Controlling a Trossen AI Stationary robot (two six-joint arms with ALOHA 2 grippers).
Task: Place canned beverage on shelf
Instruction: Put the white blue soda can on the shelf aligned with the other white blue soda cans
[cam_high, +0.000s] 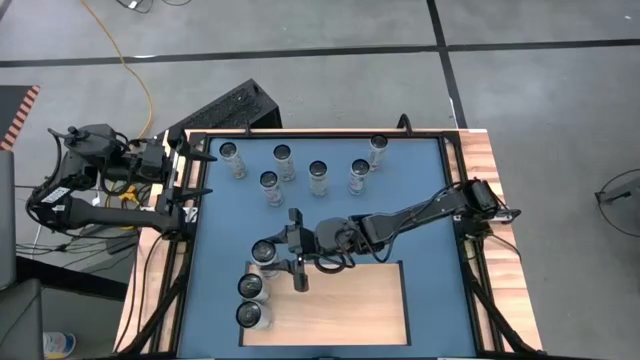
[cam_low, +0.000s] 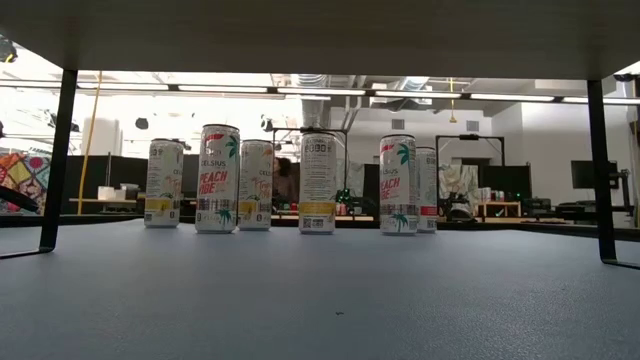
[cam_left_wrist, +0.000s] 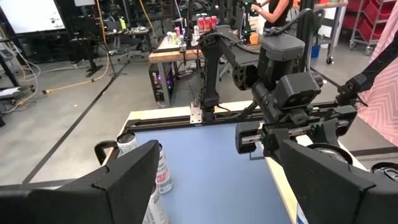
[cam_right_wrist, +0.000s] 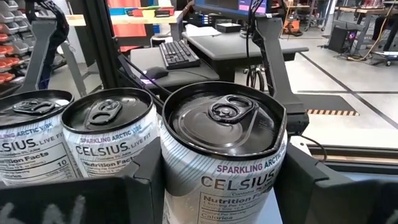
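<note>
The right gripper (cam_high: 268, 251) pinches a can (cam_right_wrist: 221, 152) upright at the shelf's (cam_high: 350, 300) ten o'clock corner, touching the nearer of two cans (cam_high: 248, 301) standing there. The left gripper (cam_high: 185, 175) waits, spread, at the table's (cam_high: 420, 200) nine o'clock edge.

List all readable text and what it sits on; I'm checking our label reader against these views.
"CELSIUS", "SPARKLING ARCTIC": can between the right gripper's fingers.
"CELSIUS. LIVE FIT", "SPARKLING ARCTIC VIBE", "Nutrition Facts": two neighbouring shelf cans.
"CELSIUS", "PEACH VIBE": can on the table.
Other table cans' print: too small to read.
</note>
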